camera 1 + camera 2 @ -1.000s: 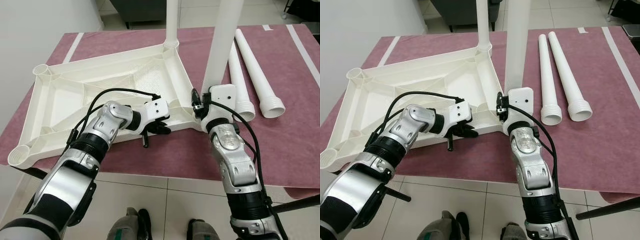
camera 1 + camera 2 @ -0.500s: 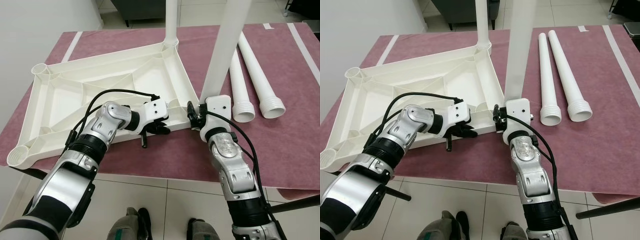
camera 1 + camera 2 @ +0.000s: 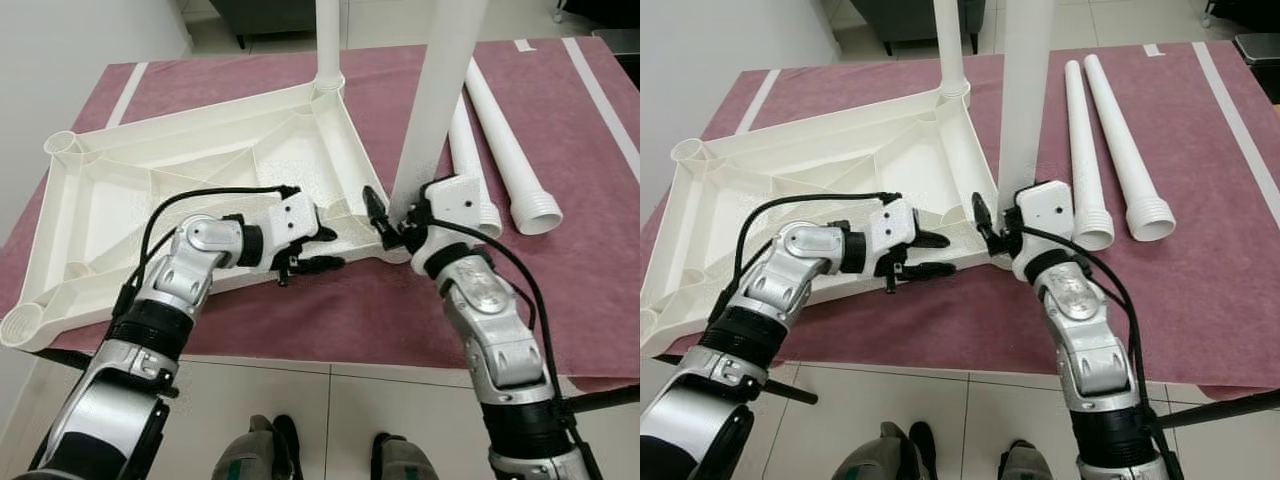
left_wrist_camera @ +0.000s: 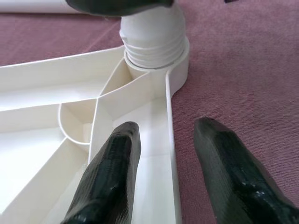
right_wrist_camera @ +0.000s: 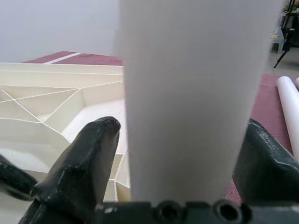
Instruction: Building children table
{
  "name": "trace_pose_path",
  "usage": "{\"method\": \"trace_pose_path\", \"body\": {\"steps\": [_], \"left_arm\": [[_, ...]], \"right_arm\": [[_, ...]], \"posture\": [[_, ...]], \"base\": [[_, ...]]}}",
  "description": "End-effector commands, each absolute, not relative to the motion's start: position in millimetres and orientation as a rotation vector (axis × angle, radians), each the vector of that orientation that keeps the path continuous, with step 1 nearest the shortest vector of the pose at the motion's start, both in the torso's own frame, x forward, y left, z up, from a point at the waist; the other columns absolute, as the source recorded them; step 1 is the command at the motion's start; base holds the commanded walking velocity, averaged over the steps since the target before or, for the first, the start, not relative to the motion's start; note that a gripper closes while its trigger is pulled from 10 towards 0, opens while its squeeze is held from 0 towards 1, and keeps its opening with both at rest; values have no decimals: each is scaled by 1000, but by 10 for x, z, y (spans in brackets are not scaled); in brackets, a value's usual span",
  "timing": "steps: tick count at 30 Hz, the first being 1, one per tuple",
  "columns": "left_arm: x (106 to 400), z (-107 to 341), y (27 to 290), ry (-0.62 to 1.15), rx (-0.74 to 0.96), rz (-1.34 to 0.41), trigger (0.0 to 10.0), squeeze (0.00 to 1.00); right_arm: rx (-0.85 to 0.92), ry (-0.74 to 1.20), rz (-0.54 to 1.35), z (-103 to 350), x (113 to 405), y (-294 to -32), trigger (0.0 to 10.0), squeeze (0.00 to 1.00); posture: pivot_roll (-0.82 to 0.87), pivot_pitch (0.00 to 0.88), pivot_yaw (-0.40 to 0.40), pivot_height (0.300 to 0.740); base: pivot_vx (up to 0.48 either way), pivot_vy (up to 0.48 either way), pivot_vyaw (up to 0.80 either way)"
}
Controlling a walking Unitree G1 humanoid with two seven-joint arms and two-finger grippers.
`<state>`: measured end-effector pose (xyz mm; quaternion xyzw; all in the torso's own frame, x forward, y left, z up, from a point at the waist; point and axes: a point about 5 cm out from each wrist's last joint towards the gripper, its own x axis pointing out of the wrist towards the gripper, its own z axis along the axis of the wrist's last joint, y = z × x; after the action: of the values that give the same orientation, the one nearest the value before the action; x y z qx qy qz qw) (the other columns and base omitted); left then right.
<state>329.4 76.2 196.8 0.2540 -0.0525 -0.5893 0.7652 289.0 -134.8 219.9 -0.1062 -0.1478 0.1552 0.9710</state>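
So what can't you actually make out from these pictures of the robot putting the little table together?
- Tops of both upright legs, the near leg and the far leg: cut off by the eye views' top edge.
- The near leg's bottom end in the tabletop corner socket: hidden by the socket wall.
- Right gripper's contact with the leg: unclear, right wrist view too close.

No legible text, label, brand mark, number or sign appears on any surface in these views — none can be read.
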Motion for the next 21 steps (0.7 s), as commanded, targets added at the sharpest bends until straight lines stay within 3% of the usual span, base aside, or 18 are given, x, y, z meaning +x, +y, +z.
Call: {"method": "trace_pose_path", "body": {"steps": [1,8,14,21], "left_arm": [[3309,1975,851,-156,503,-1131,10000,0],[3142,1872,848,-288,381,-891,10000,0],[3021,1790,896,-246,386,-808,10000,0],[3232,1776,1050,-172,470,-731,10000,0]], "right_arm": [[-195,-306,344,2196,2854,-1323,10000,0],[-178,-285,340,2119,2816,-1367,10000,0],[-177,-257,343,2011,2750,-1368,10000,0],[-173,-262,320,2003,2776,-1407,10000,0]], "posture": [[-94,156,156,740],[-100,130,145,740],[-109,108,147,740],[-118,90,152,740]], "base": [[0,0,0],[0,0,0],[0,0,0],[0,0,0]]}}
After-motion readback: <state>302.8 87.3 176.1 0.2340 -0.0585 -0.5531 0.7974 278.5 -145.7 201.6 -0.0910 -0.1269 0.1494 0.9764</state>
